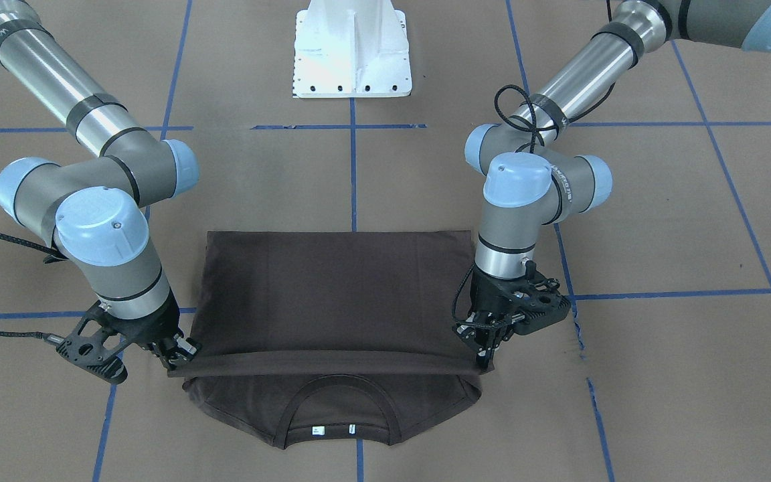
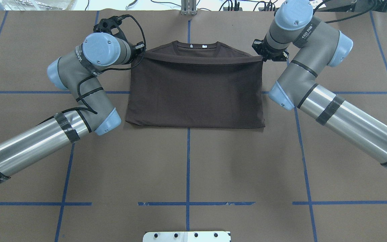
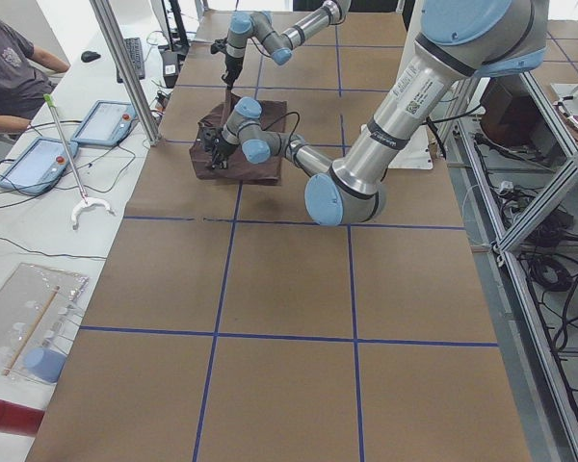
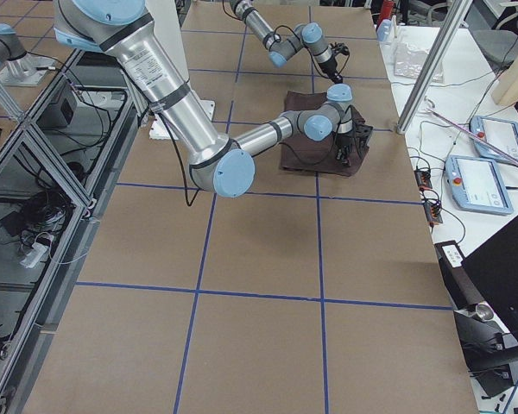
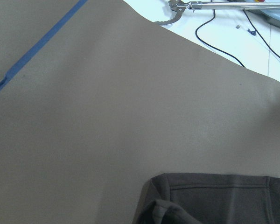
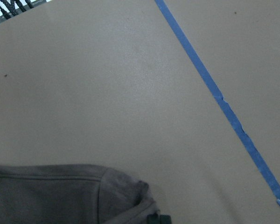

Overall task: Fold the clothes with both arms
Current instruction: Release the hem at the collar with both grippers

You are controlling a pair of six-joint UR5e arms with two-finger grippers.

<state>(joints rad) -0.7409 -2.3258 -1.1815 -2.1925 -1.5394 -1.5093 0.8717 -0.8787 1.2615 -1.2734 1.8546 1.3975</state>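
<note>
A: Where is the T-shirt [image 1: 332, 294]?

B: Flat on the tabletop [image 1: 660, 375], centred between the arms. The lower half is doubled over the chest. Its leading edge stops just short of the collar [image 1: 338, 402], which lies uncovered on the side away from the robot.

A: End effectors?

B: Left end effector [image 1: 486, 355] is pinched down on one corner of that leading edge, and right end effector [image 1: 181, 355] on the other. Both have fingers nearly together with cloth between them. The edge runs straight and a little raised between the two.

A: How will it handle?

B: My judgement is light, limp knit with no stiffness of its own. It sags wherever it is unsupported and drags on the paper-like surface, so it needs even tension from both sides. It isn't fragile or slippery. The corners are the right hold, since a mid-edge grip would let the ends droop and crease.

A: Any writing?

B: Two small white tags [image 1: 318, 430] sit inside the collar, too small to read. No chest print shows because the fold covers it. There is pale lettering on the arm bands, which I can't read reliably.
</note>
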